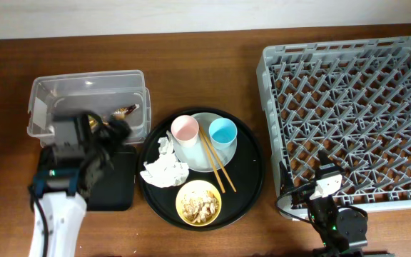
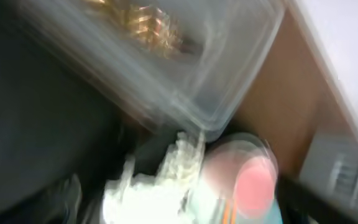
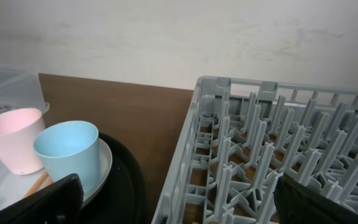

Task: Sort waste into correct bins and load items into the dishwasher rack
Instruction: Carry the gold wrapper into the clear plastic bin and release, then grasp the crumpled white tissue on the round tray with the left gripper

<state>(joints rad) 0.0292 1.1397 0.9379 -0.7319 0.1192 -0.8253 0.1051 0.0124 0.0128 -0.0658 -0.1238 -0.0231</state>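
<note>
Left arm: the white forearm rises from the near-left edge. The left hand (image 1: 100,141) sits over the near rim of the clear tub (image 1: 84,77), where the tub meets the shallow black tray (image 1: 118,187). Both the overhead and left wrist views are smeared here, but the fingers are wide apart with nothing between them.

The gold-brown wrapper (image 1: 126,111) lies inside the tub at its right end, just right of this hand. The crumpled napkins (image 1: 164,170) lie on the round black tray (image 1: 252,168), right of the hand and nearer.

Right arm: raised above the tabletop (image 1: 212,64) at the near-left corner of the dishwasher rack (image 1: 377,50). The right hand (image 3: 176,202) points far, fingers spread wide with nothing between them.

The pink cup (image 3: 12,138) and blue cup (image 3: 68,152) stand upright on the grey plate (image 3: 104,163), left of this hand. The chopsticks (image 1: 215,163) lie across the plate. The yellow bowl (image 1: 179,196), holding food scraps (image 1: 198,205), sits at the tray's near edge.
</note>
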